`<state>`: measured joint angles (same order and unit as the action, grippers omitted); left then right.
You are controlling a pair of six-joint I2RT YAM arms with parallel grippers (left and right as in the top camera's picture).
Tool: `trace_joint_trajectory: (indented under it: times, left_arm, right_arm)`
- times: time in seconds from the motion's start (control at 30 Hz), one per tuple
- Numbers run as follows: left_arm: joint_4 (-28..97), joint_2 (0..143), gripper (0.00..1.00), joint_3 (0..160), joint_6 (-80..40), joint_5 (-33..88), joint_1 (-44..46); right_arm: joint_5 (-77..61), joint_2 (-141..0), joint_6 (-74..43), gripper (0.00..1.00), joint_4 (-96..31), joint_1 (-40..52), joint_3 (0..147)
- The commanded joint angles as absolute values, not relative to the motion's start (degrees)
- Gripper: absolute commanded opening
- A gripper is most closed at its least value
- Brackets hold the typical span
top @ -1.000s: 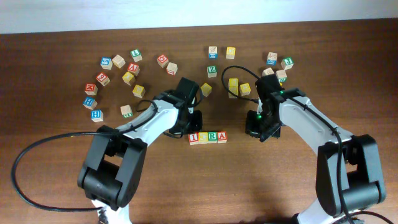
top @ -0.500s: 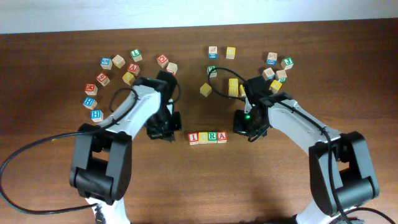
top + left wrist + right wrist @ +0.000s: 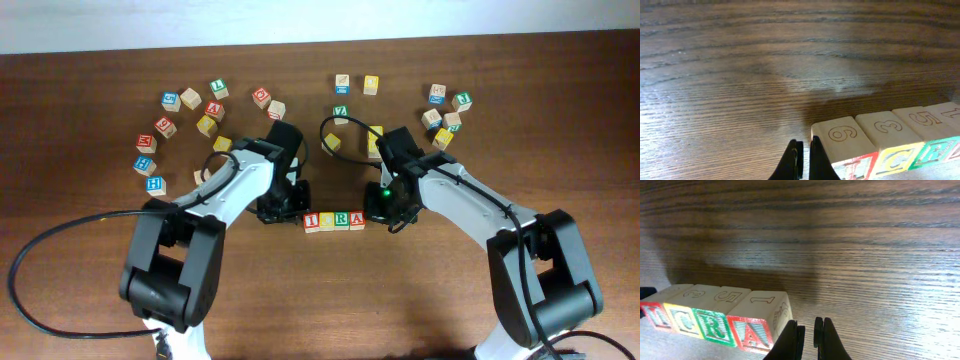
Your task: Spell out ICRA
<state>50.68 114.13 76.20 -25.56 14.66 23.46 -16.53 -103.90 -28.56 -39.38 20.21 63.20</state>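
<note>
The four cubes lie in one row a little below the centre of the overhead frame, touching side by side: the I cube [image 3: 312, 221], the C cube [image 3: 327, 221], the R cube [image 3: 342, 220] and the A cube [image 3: 357, 219]. The word reads correctly from left to right, so I judge the spelling to be almost finished. The left pincer [image 3: 802, 160] is low over the bench [image 3: 100, 290] just beside the I end, its fingers closed to a thin slit with nothing between them. The right pincer [image 3: 808, 337] is just beside the A end, also closed and empty. Probably they are closed like this to serve as blunt pushers, one at each end, to press the row tight and straight. The spare cubes [image 3: 207, 125] lie well apart, in the upper part of the frame
</note>
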Motion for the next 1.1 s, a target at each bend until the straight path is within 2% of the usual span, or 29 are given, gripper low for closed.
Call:
trace_joint_trajectory:
  times: [0.0,0.5,0.7,0.97,1.07]
  left_arm:
    - [49.7,114.5,0.00,75.8,-26.1,15.6,23.6]
    - [47.6,114.5,0.00,75.8,-26.1,15.2,25.9]
    - [50.7,114.3,0.00,76.6,-26.0,15.2,22.5]
    - [51.6,114.3,0.00,76.7,-25.1,14.8,22.4]
    - [57.4,114.3,0.00,79.1,-24.9,14.8,22.4]
  right_arm:
    - [-19.0,-104.7,-29.1,0.04,-38.5,20.6,62.9]
    - [-18.8,-104.7,-29.0,0.04,-38.5,20.6,62.9]
    - [-17.6,-104.7,-29.0,0.04,-37.3,20.2,63.0]
    - [-17.6,-104.7,-29.0,0.04,-38.3,20.2,63.0]
    - [-17.5,-104.7,-29.3,0.04,-38.8,20.2,63.0]
